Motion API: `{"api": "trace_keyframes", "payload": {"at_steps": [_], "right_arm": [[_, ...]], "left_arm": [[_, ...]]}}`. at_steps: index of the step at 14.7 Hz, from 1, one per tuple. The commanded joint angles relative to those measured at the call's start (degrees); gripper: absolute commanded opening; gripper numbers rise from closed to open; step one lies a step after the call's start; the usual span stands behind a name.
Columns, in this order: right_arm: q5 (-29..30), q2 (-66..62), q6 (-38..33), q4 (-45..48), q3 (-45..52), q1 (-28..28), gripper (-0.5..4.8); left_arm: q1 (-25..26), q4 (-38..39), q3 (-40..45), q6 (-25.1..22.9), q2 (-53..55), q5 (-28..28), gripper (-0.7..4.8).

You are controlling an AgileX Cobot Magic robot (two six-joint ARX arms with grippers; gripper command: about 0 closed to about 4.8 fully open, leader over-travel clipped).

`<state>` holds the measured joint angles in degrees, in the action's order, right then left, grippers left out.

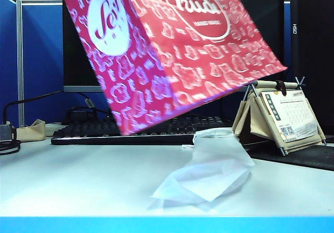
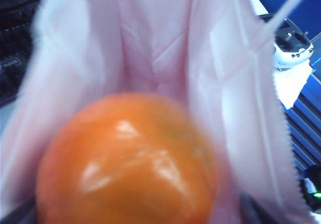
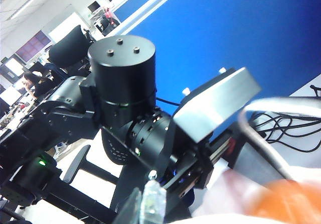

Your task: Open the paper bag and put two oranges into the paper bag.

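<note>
From my left pincer [image 2: 135,219], whose spread I cannot tell, the orange [image 2: 128,158] sits dead ahead at 12 o'clock, already inside the paper bag [image 1: 172,45], tilted above the table [image 1: 78,181]. My right pincer [image 3: 281,184] is clamped shut by the bag rim.

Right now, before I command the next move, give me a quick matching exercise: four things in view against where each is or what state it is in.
Things:
1. paper bag
2. orange
3. white plastic bag
4. keyboard

Places or states:
a. lying crumpled on the table
b. tilted, lifted off the table
c. behind the lifted bag, at the back of the table
d. at the bag's open mouth, close to the left wrist camera

Pairs: 1-b, 2-d, 3-a, 4-c
</note>
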<state>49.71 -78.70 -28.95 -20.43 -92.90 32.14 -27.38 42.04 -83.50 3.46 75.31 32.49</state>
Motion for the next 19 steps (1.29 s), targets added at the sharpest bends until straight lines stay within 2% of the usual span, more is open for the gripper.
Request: {"api": "trace_keyframes", "payload": {"at_steps": [1, 4, 5, 6, 7, 8, 9, 10, 12, 13, 15, 17, 19], "right_arm": [[0.39, 0.39, 0.02, 1.40, -0.31, 0.11, -0.06], [0.42, 0.39, 0.02, 1.40, -0.31, 0.11, -0.06], [0.42, 0.39, 0.07, 2.12, -0.31, 0.11, -0.06], [0.46, 0.39, 0.13, 2.97, -0.31, 0.11, -0.06], [0.68, 0.39, 0.63, 3.45, -0.31, 0.11, -0.06], [1.16, 0.37, 1.42, 3.72, -0.31, 0.11, -0.06], [1.49, 0.37, 5.40, 3.54, -0.28, 0.11, -0.06], [1.44, 0.35, 7.89, 3.58, -0.17, 0.11, -0.06], [0.57, -0.55, 13.29, 3.52, -0.13, 0.13, -0.06], [-1.01, -1.20, 16.52, 3.58, -0.13, 0.17, -0.06], [-3.19, -1.70, 23.96, 3.61, -0.13, 0.26, -0.06], [-3.28, -1.49, 33.79, 4.04, -0.13, 1.40, -0.06], [-0.55, -1.79, 37.59, 6.10, 0.22, 2.25, -0.06]], "left_arm": [[0.04, 0.48, -0.85, 0.20, -0.13, 0.37, 4.79], [0.04, 0.46, -1.44, 0.20, -0.13, 0.76, 4.79], [0.07, 0.87, -4.70, -0.35, -0.17, 0.66, 4.79], [0.07, 2.69, -8.63, -3.28, -0.20, -2.67, 4.79], [0.07, 6.40, -12.52, -6.82, -0.20, -8.39, 4.79], [0.07, 12.04, -17.97, -11.58, -0.20, -17.38, 4.79], [0.07, 18.51, -25.00, -15.15, -0.26, -27.87, 4.79], [0.09, 21.27, -28.15, -15.26, -0.72, -33.83, 4.79], [0.09, 21.88, -29.42, -17.18, -4.44, -46.07, 4.79], [0.09, 20.24, -29.42, -17.00, -7.34, -50.23, 4.79], [0.09, 16.41, -29.40, -17.27, -13.84, -53.48, 4.79], [0.07, 14.38, -29.22, -19.61, -23.69, -57.81, 4.79], [0.07, 13.97, -27.85, -19.58, -32.46, -58.36, 4.79]]}}
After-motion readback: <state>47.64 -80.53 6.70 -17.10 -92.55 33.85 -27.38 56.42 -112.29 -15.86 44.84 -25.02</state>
